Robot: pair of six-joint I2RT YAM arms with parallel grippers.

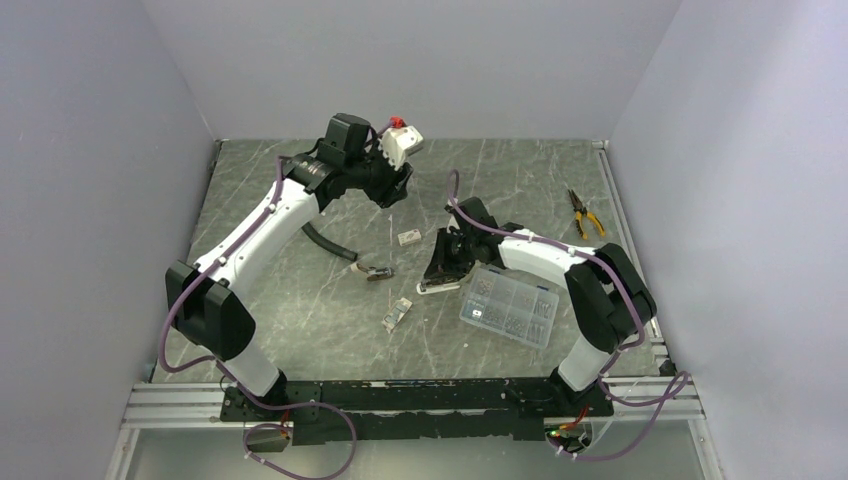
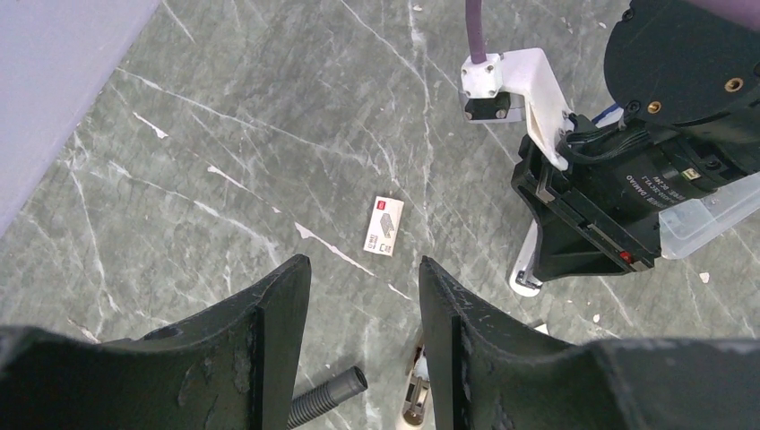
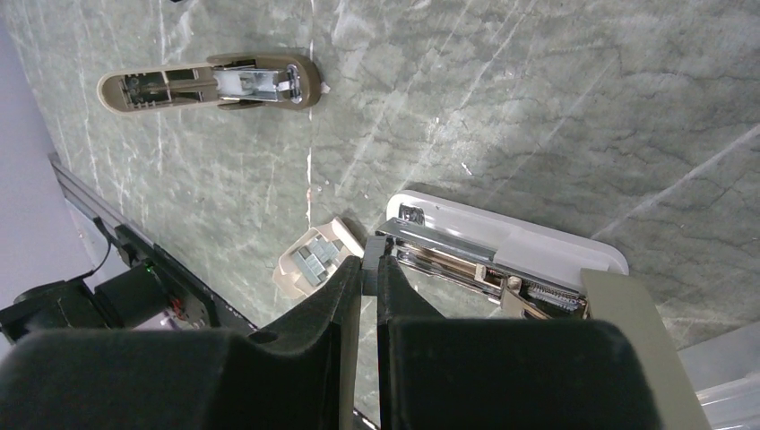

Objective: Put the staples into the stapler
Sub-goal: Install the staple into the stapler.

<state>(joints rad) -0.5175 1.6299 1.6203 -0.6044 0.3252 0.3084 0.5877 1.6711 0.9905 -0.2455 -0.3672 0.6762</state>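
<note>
Right tool (image 3: 369,262) is clenched, its two black fingers pressed almost together, with their tips against the front end of the bright metal channel of the small stapler (image 3: 538,255). Whether anything thin is pinched between them I cannot tell. That stapler lies opened on the grey-green marbled tabletop (image 3: 538,107) directly under the right tool. Its white base is flat, the silver channel is exposed, and the olive-grey top arm is swung back toward the wrist. Just beside the fingertips, on their left in the wrist view, sits a small tan tray of silver staples (image 3: 314,258), close to the stapler's base but apart from it. Farther ahead, well apart, a long tan stapler-like piece with a metal insert (image 3: 211,82) lies flat. Seen from overhead, a clear plastic compartment box (image 1: 508,305) rests just beside the right tool on its outer side, and yellow-handled pliers (image 1: 585,213) lie farther off.

Raised above the tabletop, the left tool (image 2: 365,269) is released, its fingers standing apart. Beneath its left finger pokes the end of a black ribbed hose (image 2: 327,394). Beyond the gap lies a small white cardboard box with a red mark (image 2: 384,226).
</note>
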